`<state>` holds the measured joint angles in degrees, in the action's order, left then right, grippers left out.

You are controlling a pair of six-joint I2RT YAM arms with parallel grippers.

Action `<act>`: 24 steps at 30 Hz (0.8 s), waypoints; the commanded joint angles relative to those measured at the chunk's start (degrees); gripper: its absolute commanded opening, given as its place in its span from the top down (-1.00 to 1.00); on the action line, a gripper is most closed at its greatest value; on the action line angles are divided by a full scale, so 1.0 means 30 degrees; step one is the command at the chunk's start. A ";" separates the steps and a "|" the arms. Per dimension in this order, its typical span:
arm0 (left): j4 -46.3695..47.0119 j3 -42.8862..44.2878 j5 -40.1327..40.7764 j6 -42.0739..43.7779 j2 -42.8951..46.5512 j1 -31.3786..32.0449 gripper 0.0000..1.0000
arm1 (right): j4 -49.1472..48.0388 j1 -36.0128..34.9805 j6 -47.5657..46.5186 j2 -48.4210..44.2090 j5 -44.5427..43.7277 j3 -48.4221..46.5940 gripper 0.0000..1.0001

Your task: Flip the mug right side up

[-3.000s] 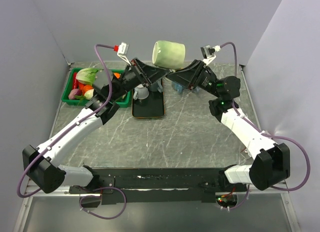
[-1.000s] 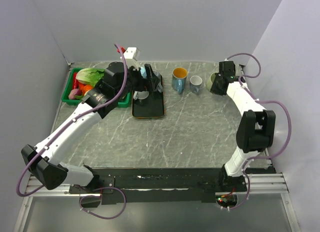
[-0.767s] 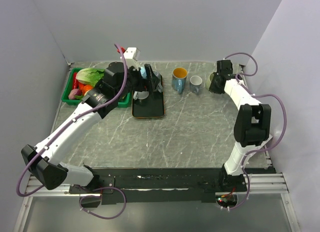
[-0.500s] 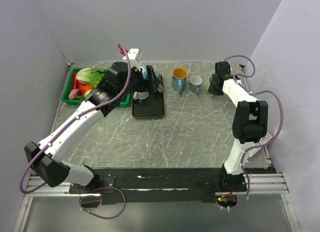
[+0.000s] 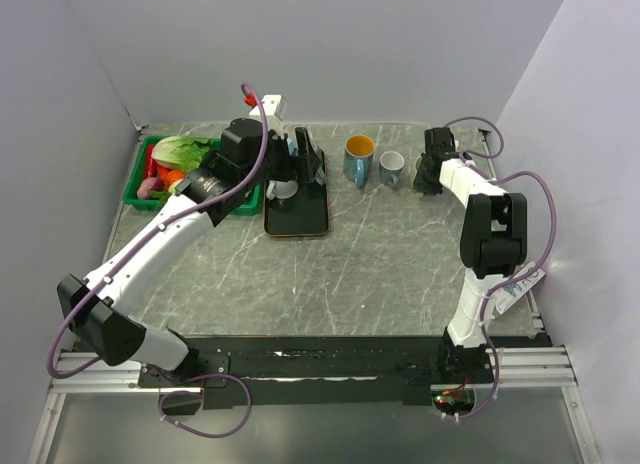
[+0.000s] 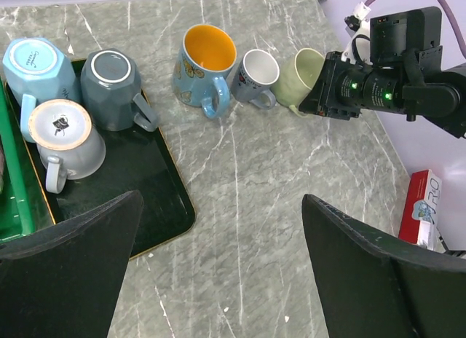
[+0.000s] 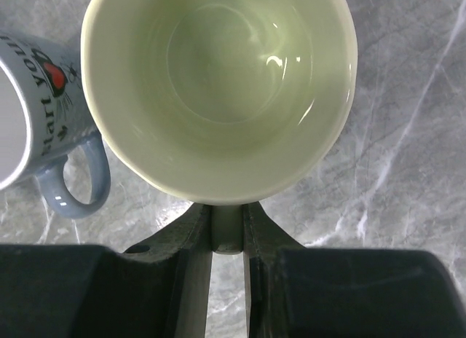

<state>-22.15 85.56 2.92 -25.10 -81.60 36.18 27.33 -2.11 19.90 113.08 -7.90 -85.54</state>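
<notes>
Fingers of the right gripper [image 7: 227,220] are pinched shut on the handle of the pale green mug [image 7: 218,83], and in the right wrist view we look straight down into its empty, glossy inside. From the left wrist view we see that mug at the far right end of a short row on the grey marbled counter [image 6: 277,207]. It is tipped over away from the row, with its mouth facing up and to the right rather than straight up. We cannot tell whether its base is touching the counter.

Just beside it stands a small grey-blue mug [image 6: 256,70] with a white inside and a red heart printed on its side. The two rims are close together. Next along stands a blue mug [image 6: 206,67] with an orange inside. Both are upright.

The left gripper [image 6: 218,280] hangs above the counter with its jaws spread wide and nothing between them. We see its two dark fingers at the bottom corners of its own view.

On the left, a black tray [image 6: 149,196] carries three mugs, all bottom up: a light blue one [image 6: 33,61], a dark grey one [image 6: 109,79] and a grey one with a white base [image 6: 62,130]. Beyond the tray, the top view shows a green bin [image 5: 135,196] of vegetables. A red and white box [image 6: 421,207] lies near the counter's right edge.
</notes>
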 commanded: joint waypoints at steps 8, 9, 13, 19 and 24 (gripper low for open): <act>-0.0292 0.1012 0.0052 0.0164 -0.0192 -0.0313 -0.93 | -0.1523 -0.0410 -0.0100 0.0716 -0.0911 -0.2042 0.99; -0.0292 0.0983 0.0053 0.0164 -0.0221 -0.0313 -0.93 | -0.1581 -0.0410 -0.0100 0.0716 -0.0911 -0.2044 0.86; -0.0321 0.0895 0.0052 0.0106 -0.0191 -0.0401 -0.93 | -0.1319 -0.0411 0.0017 0.0745 -0.1028 -0.2220 0.33; -0.1139 0.1127 0.1309 -0.0450 -0.0571 -0.0605 -0.93 | -0.0704 -0.0498 0.0749 0.0045 -0.1672 -0.2074 -0.17; -0.2252 0.1334 0.1898 -0.1385 -0.1244 -0.1162 -0.93 | -0.0528 -0.0498 0.0866 -0.1303 -0.1497 -0.1488 -0.39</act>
<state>-26.06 87.00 5.78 -26.52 -83.64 34.17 26.11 -3.18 21.43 115.04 -11.00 -89.67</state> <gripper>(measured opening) 0.966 0.655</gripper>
